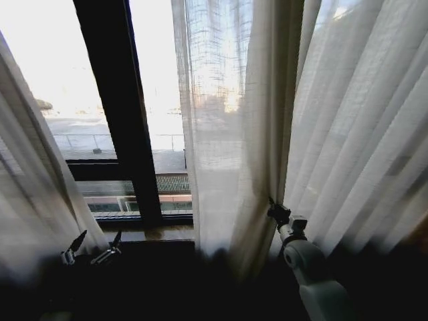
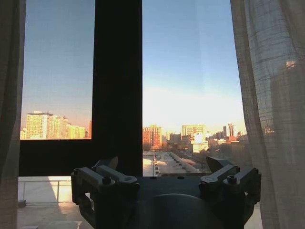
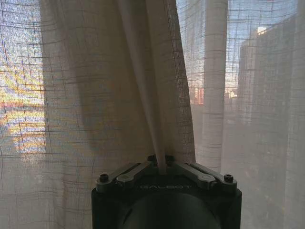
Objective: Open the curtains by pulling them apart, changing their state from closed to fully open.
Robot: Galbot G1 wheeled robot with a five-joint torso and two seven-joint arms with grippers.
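Curtains partly open, right side left to pull.

Head view: the right curtain covers half the window; the left curtain is aside. Left wrist view: the left gripper gapes empty. Right wrist view: the right gripper pinches a curtain fold.

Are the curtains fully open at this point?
No, partly open. The curtains still cover the window's right half, leaving a gap around the frame bar. The right gripper pinches a fold.
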